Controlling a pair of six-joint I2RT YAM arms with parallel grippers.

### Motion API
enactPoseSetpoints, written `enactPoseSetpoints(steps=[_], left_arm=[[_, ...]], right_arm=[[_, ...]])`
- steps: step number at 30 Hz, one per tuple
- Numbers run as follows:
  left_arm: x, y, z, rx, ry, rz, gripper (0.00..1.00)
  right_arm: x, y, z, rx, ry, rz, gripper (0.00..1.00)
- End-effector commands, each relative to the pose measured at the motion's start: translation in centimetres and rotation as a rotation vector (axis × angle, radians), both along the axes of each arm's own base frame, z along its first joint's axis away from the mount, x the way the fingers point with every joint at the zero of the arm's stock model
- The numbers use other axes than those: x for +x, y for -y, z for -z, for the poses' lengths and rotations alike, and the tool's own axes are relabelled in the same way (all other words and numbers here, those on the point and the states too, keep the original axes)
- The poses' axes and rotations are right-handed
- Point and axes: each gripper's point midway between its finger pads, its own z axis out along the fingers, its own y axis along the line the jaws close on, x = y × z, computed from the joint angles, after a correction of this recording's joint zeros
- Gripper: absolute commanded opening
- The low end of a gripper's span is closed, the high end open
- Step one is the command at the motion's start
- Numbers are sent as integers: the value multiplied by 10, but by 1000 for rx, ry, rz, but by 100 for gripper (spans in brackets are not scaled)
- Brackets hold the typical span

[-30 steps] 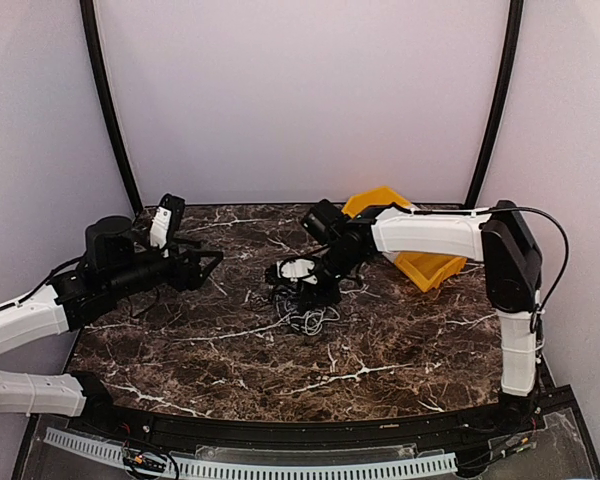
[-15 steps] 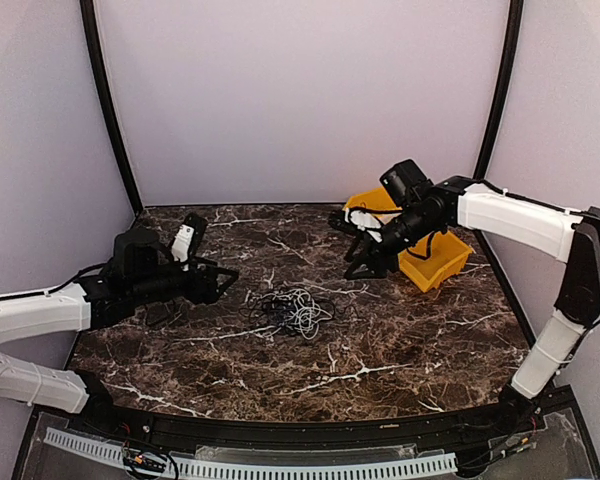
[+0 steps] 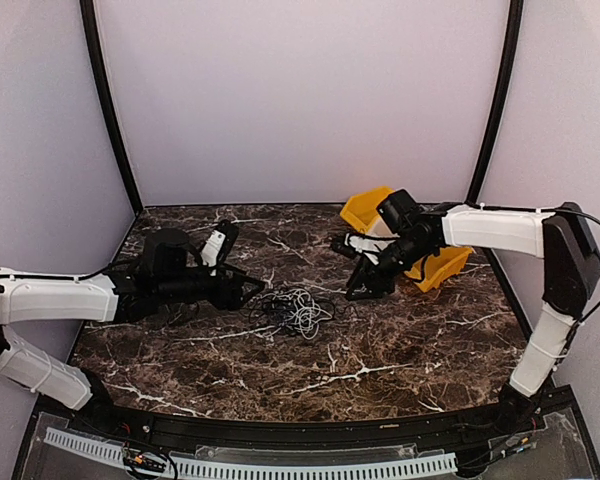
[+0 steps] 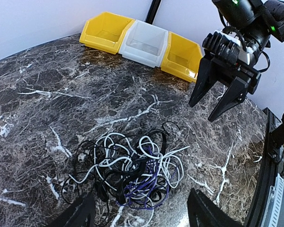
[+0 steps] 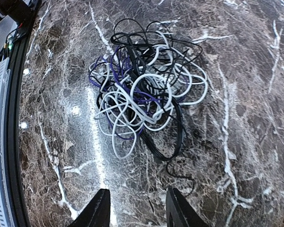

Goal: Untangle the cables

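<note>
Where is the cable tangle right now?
In the top view, the cables lie in one clump near the middle of the table, between the left gripper and the right gripper, held by neither.

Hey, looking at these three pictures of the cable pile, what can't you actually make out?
Top view: the cables are too small to trace one by one.
Wrist views: the cables overlap, so their ends and the count are hidden.
Top view: the right arm covers the middle of the bins.
Wrist views: the bottom edge cuts off all but the fingertips of the left gripper and right gripper.
</note>
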Motion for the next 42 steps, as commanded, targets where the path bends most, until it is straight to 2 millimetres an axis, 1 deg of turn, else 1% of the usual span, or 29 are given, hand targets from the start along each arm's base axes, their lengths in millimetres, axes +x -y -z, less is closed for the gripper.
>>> enactPoseSetpoints(steps=[1, 7, 11, 13, 18, 21, 22, 25, 26, 27, 28, 29, 30, 31, 32, 33, 34, 35, 36, 37, 38, 40, 41, 42], left_arm=[[-1, 13, -18, -53, 29, 23, 70], [-6, 12, -16, -55, 30, 22, 70], [-9, 12, -15, -54, 29, 23, 71], [-10, 11, -14, -52, 30, 22, 71], [-12, 13, -9, -51, 28, 30, 71], [-12, 17, -4, -45, 27, 37, 71], [-12, 19, -5, -47, 37, 39, 71], [-13, 27, -3, -28, 67, 59, 71], [-15, 33, -6, -28, 86, 72, 72], [-15, 36, -3, -10, 104, 88, 72], [-18, 43, -6, -10, 126, 104, 72], [-18, 48, -1, 10, 141, 120, 73], [-19, 54, -4, 6, 161, 130, 73], [-19, 58, 2, 22, 167, 139, 73], [-18, 63, -2, 9, 189, 140, 73], [-17, 65, 4, 18, 188, 138, 73], [-13, 67, 0, -2, 218, 119, 73], [-11, 69, 4, -3, 225, 104, 73], [-9, 70, -1, -36, 255, 96, 73], [-6, 72, 4, -39, 259, 84, 73], [-3, 74, -3, -71, 286, 75, 73], [6, 81, 9, -64, 280, 57, 73], [11, 86, 6, -73, 288, 51, 72], [13, 89, 18, -55, 274, 54, 71]], right_arm=[[-10, -26, 10, 27, -8, -71, 43], [-17, -47, 35, -10, -41, -115, 43], [-16, -53, 41, -17, -49, -118, 39], [-15, -54, 41, -14, -48, -113, 34], [-15, -54, 40, -8, -49, -108, 17], [-15, -56, 39, 0, -51, -108, 3], [-15, -57, 36, 4, -53, -110, 0], [-17, -60, 26, 24, -56, -121, 0], [-18, -61, 21, 32, -55, -125, 0], [-19, -62, 15, 42, -51, -132, 0], [-20, -63, 8, 51, -46, -138, 0], [-23, -65, 1, 64, -42, -150, 0], [-25, -65, -6, 74, -38, -159, 0], [-26, -66, -13, 84, -33, -164, 0], [-28, -66, -19, 93, -27, -168, 0], [-29, -67, -25, 103, -21, -174, 0], [-31, -68, -30, 110, -19, -180, 0], [-33, -69, -35, 116, -13, -185, 0], [-34, -69, -39, 122, -9, -190, 0], [-35, -70, -43, 126, -5, -193, 0], [-35, -71, -46, 129, -2, -197, 0], [-36, -72, -52, 137, 5, -197, 0], [-37, -73, -55, 144, 7, -200, 0], [-37, -74, -58, 150, 6, -202, 0]])
